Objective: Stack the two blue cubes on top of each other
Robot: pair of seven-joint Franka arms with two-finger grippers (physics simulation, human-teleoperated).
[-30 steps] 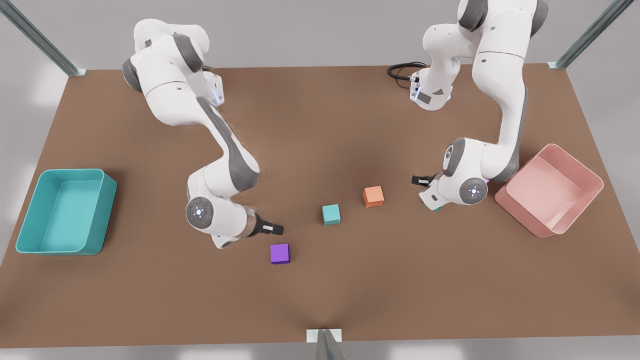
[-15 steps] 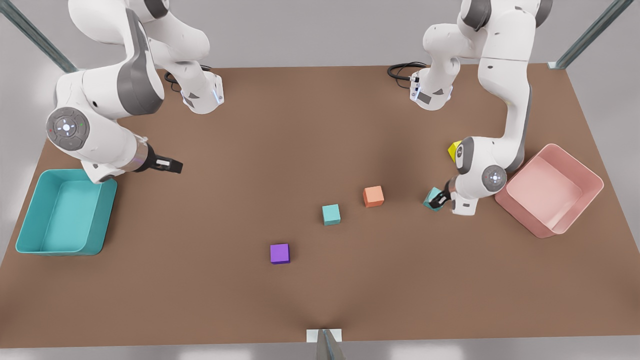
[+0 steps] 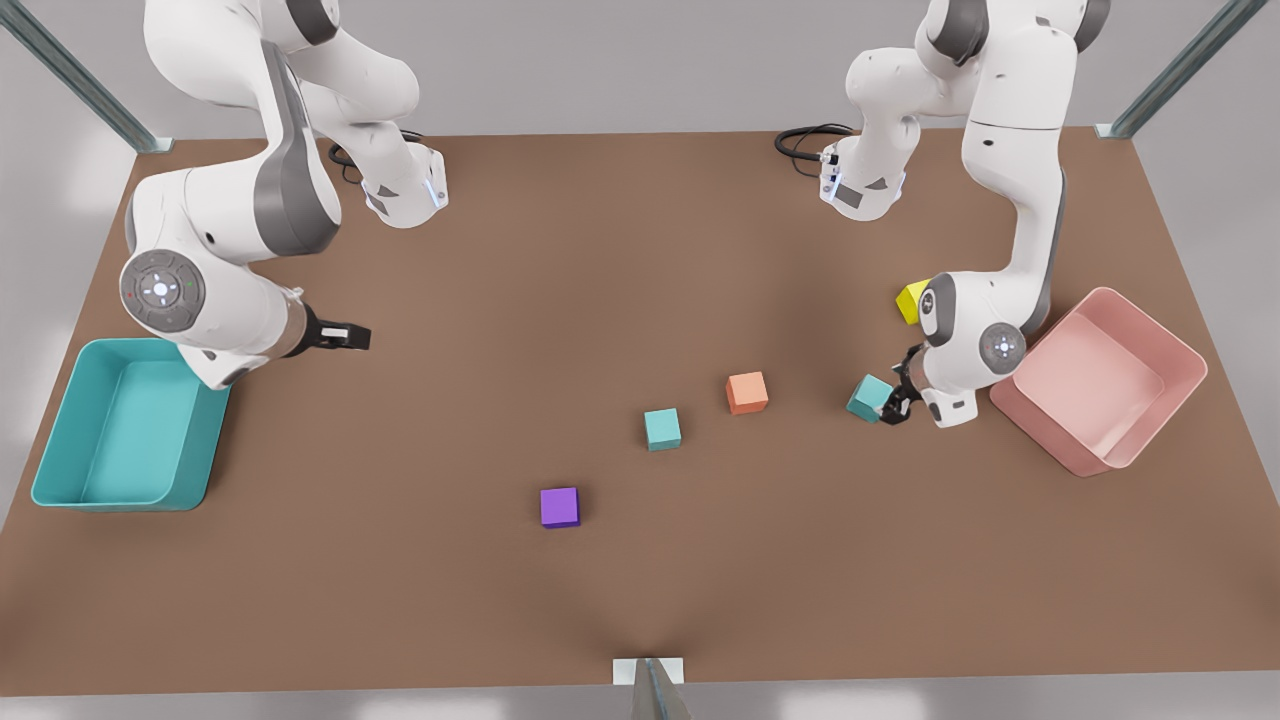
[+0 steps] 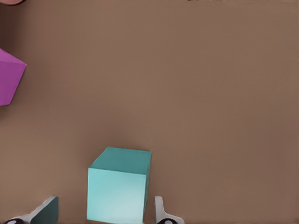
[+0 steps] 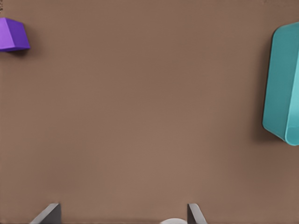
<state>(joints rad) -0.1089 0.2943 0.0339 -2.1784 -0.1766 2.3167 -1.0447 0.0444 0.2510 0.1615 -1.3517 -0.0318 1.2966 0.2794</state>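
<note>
Left gripper [image 3: 893, 405] fingers open, straddling blue cube [image 3: 870, 397] on worktop [image 3: 640, 580] beside pink bin [image 3: 1100, 380]. Second blue cube [image 3: 662, 428] toward centre, well apart. Right gripper [image 3: 345, 336] open, waiting near teal bin [image 3: 130, 425].

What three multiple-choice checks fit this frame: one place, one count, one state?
1. The pink bin sits at the front view's: A left, B centre, C right.
2. Blue cubes on the table: A one, B two, C three.
3. The left gripper is: A open around a blue cube, B shut on the orange cube, C over the pink bin.

Answers:
C: the pink bin is by the table's right edge.
B: one blue cube near the centre, the other blue cube by the left gripper.
A: its fingers flank that cube with a gap.

The right gripper waits open near the teal bin.
</note>
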